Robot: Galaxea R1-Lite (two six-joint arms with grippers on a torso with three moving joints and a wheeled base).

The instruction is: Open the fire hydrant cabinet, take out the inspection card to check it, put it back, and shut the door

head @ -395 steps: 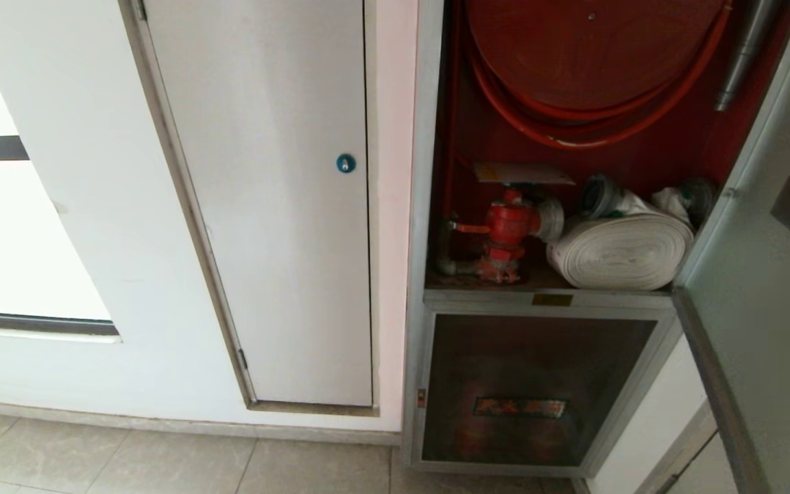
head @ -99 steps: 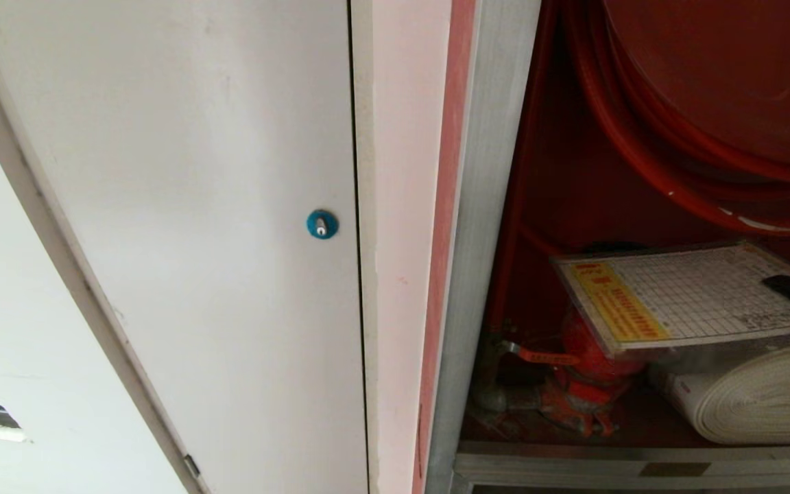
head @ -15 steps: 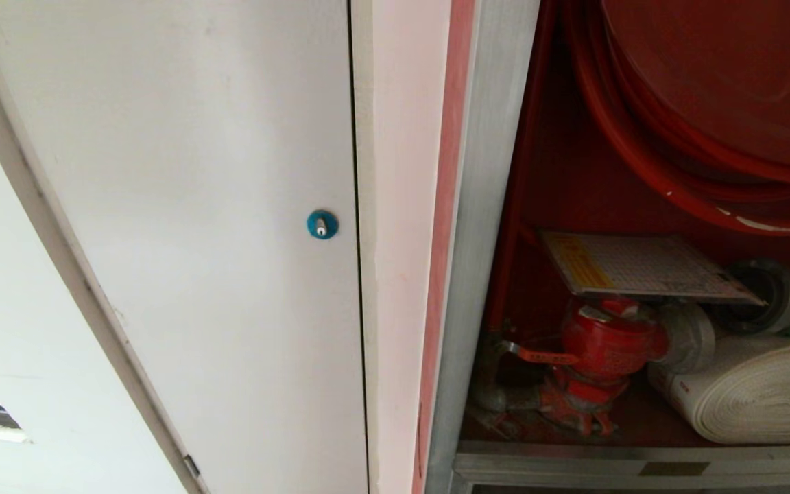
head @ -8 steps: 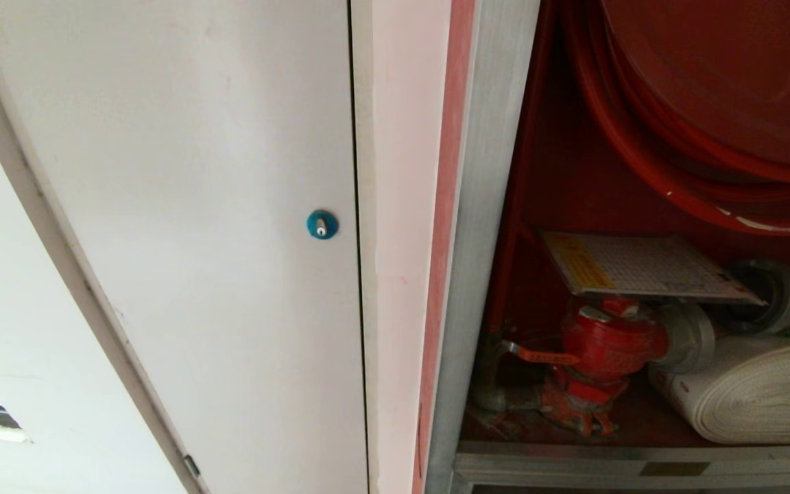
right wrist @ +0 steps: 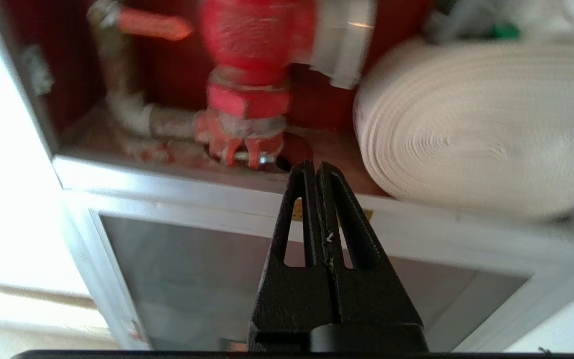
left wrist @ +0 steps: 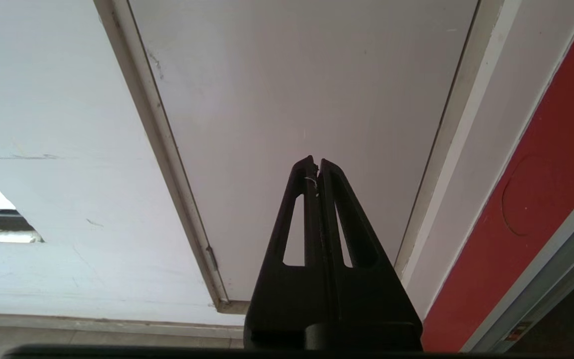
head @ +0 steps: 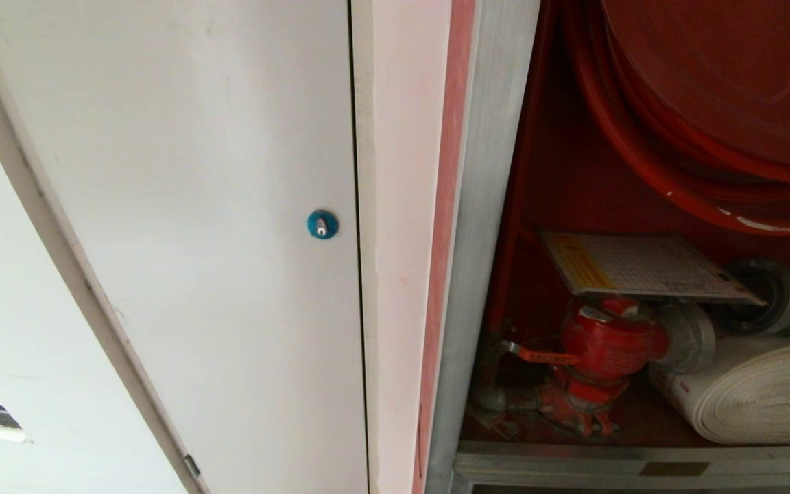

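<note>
I find the fire hydrant cabinet (head: 498, 206) standing open. The inspection card (head: 642, 266) lies flat atop the red valve (head: 607, 343), beside the white rolled hose (head: 758, 398). My right gripper (right wrist: 317, 167) is closed and empty before the cabinet sill; my left gripper (left wrist: 316, 162) is closed, facing the white panel (head: 217, 206).

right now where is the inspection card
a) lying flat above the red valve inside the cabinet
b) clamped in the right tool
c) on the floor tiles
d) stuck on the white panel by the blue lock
a: the inspection card lies flat just above the red valve in the open cabinet, and the right tool is shut on nothing.
</note>
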